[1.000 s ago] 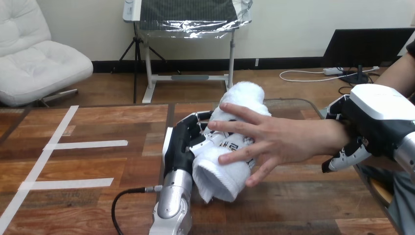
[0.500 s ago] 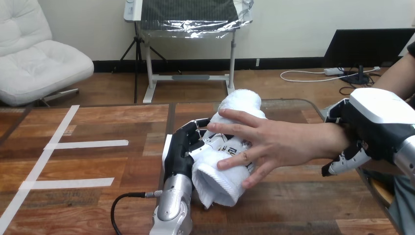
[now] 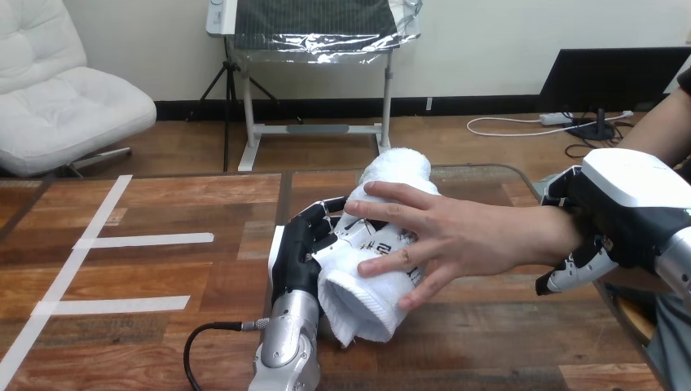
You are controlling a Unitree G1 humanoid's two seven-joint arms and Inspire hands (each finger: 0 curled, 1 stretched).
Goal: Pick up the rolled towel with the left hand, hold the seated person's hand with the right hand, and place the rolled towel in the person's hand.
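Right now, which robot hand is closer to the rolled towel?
Left. The left robot hand is curled round the rolled towel. The right robot hand is away at the view's right, clasping the person's wrist.

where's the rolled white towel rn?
Head view, centre of the wooden table: the white rolled terry towel is gripped in the left hand, with the person's hand spread across it from the right.

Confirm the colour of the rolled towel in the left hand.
Plain white: the rolled white cloth towel shows best in the head view.
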